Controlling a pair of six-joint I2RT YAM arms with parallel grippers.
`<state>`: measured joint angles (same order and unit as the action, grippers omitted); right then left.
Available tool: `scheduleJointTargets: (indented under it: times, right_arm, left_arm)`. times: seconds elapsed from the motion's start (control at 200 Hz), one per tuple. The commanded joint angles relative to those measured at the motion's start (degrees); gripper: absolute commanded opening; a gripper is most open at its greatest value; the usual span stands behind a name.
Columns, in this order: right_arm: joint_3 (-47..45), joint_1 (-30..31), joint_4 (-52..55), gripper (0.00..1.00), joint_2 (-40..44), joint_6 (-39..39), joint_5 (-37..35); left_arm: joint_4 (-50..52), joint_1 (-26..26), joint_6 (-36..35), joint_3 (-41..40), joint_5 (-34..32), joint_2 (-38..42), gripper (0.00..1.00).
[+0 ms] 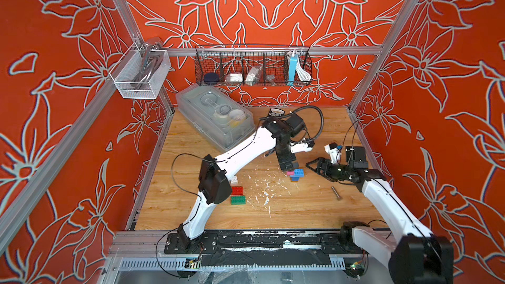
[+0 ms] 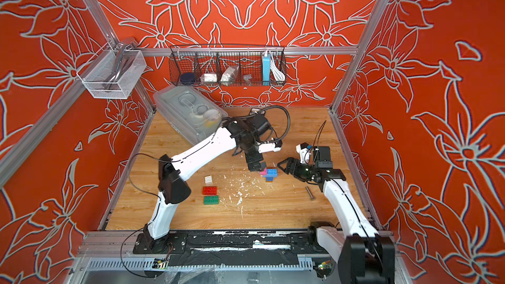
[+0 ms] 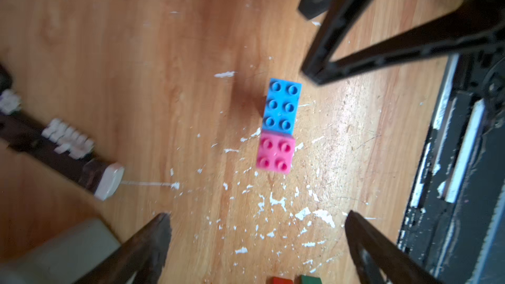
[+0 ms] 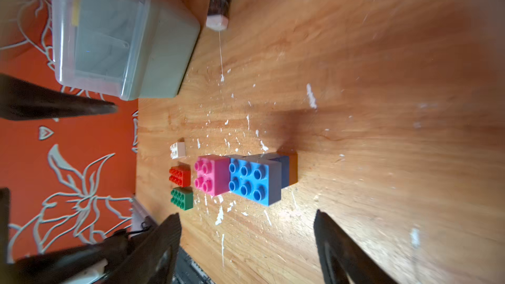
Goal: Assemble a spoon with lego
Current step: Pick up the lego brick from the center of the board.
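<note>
Wood table (image 1: 300, 209): one part-built spoon (image 1: 296, 174), three loose bricks.
I see pink brick (image 3: 275, 154) touching light blue brick (image 3: 282, 106) mid-table; white brick (image 4: 178, 150), red brick (image 4: 179, 176), green brick (image 4: 181, 198) lie apart; left gripper (image 3: 258, 215), right gripper (image 4: 247, 214) gape empty.

No readable text, labels or numbers anywhere.

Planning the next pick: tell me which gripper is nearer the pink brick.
Left. The left gripper hangs open close by the pink brick; the right gripper sits open beyond the light blue brick beside it.
</note>
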<state>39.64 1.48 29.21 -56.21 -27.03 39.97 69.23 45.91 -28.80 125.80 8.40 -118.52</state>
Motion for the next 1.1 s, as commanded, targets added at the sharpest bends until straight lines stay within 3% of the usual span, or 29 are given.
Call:
scheduleJointTargets:
  times: [0.0,0.185,0.335,0.425,0.52,0.726,1.096]
  right_arm:
    - [5.02,1.62,16.66,0.80,4.04,5.65,-11.33]
    - [16.12,19.51,25.04,0.80,3.44,4.61,-26.67]
    - [24.96,39.51,27.04,0.80,-4.29,1.68,-39.22]
    - [30.19,49.69,26.18,0.80,-11.88,1.98,-43.28]
    - [33.81,57.25,22.04,0.80,-21.65,4.17,-41.98]
    - [35.92,63.88,12.45,0.80,-39.19,9.60,-34.22]
    - [45.28,68.05,9.79,0.80,-58.32,16.77,-32.64]
  left_arm:
    - [-5.19,-4.74,7.96,-6.24,3.82,8.86,0.98]
    - [-26.25,-15.52,24.09,-32.71,4.34,28.47,0.98]
    - [-32.69,-28.62,37.26,-49.88,4.34,41.43,0.98]
    - [-33.90,-34.52,39.90,-58.33,3.98,46.77,0.98]
    - [-34.19,-39.68,41.58,-64.87,3.13,50.58,0.98]
    - [-37.83,-50.18,45.66,-75.76,7.48,57.82,0.98]
    - [-36.70,-53.30,43.39,-78.07,7.24,59.81,0.98]
